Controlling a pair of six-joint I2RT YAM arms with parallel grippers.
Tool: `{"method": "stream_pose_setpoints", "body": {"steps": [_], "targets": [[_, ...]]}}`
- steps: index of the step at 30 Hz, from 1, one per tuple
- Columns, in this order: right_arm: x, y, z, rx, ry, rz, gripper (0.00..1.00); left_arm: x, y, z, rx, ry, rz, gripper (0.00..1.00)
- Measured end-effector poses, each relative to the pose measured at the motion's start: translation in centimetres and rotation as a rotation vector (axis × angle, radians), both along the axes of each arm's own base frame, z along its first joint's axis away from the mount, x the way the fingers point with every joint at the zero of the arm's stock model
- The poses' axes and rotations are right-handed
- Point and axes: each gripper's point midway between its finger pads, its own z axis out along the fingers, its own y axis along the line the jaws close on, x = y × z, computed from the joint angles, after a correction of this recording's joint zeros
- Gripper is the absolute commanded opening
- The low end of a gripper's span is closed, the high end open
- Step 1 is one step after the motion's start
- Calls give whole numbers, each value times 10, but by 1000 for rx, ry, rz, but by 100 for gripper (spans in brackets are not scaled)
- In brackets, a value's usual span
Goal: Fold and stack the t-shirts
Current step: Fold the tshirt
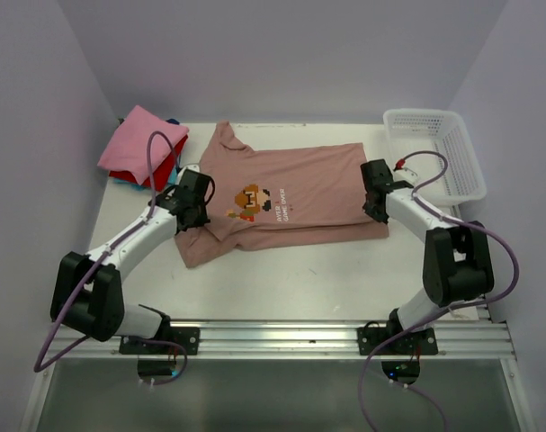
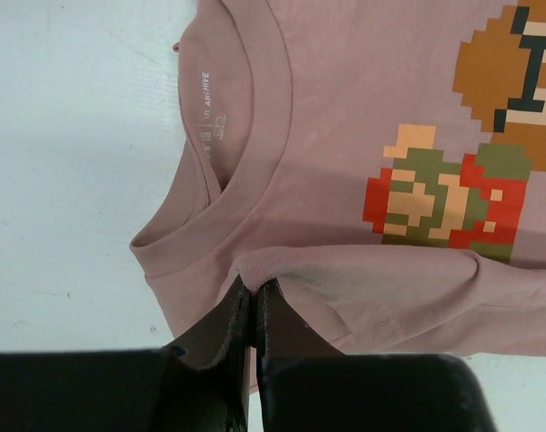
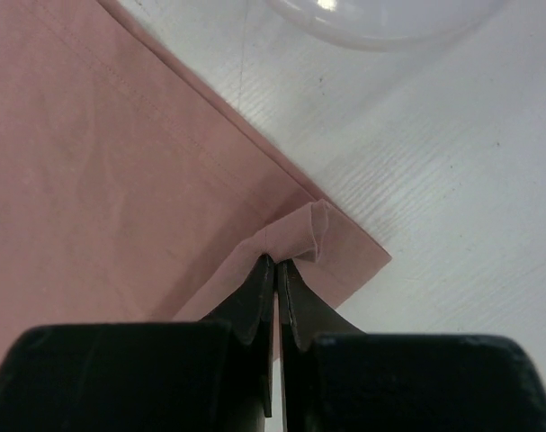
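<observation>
You have the left gripper (image 2: pixel 255 292) clamped on a bunched fold beside the collar of the dusty-pink cotton t-shirt (image 1: pixel 299 193) and the right gripper (image 3: pixel 275 265) pinched on its hem corner, so this mid-table shirt looks barely begun, with stacking onto the far-left pink-topped pile of folded shirts (image 1: pixel 138 148) pending, its lower layers mostly hidden.

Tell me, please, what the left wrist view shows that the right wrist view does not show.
Only the left wrist view shows the collar with its neck label, the pixel-art figure, and the left gripper pinching a fold near the collar. Only the right wrist view shows the hem corner, pinched by the right gripper. Both show the dusty-pink t-shirt on the white table, with each gripper shut on cloth.
</observation>
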Motion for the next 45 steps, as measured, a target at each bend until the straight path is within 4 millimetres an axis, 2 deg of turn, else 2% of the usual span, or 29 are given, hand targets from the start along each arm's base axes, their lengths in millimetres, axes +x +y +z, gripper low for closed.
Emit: {"method": "stream_pose_setpoints", "body": {"steps": [9,17,25,26,28,29,31,33,34,35,36,37,41,45], "targets": [[9,1,-13,-8,39,25,0,12,9,5,5,-17,21,0],[16,0,-14,-5,33,29,0,24,8,17,3,-45,18,0],[25,2,-19,-3,40,41,1,30,10,-3,29,17,18,0],[26,3,-19,-1,40,45,19,32,10,-5,32,23,20,3],[31,4,-20,3,35,52,35,38,10,-7,35,30,21,6],[33,5,-20,6,32,60,49,42,9,-8,37,32,22,7],[39,8,-20,20,14,78,65,50,9,-9,36,32,28,13],[46,12,-17,36,-13,102,72,59,9,-10,35,28,33,28],[51,15,-16,45,-30,114,75,65,8,-9,32,21,38,39],[55,18,-14,58,-48,127,80,72,8,-8,29,9,40,74],[60,21,-10,67,-69,137,83,78,7,-5,28,-4,39,99],[64,24,-6,79,-92,153,88,84,6,-2,19,-23,45,100],[72,31,21,107,-216,203,95,103,1,23,-19,-118,61,100],[68,32,64,107,-337,240,94,98,-3,55,-74,-207,44,100]]}}
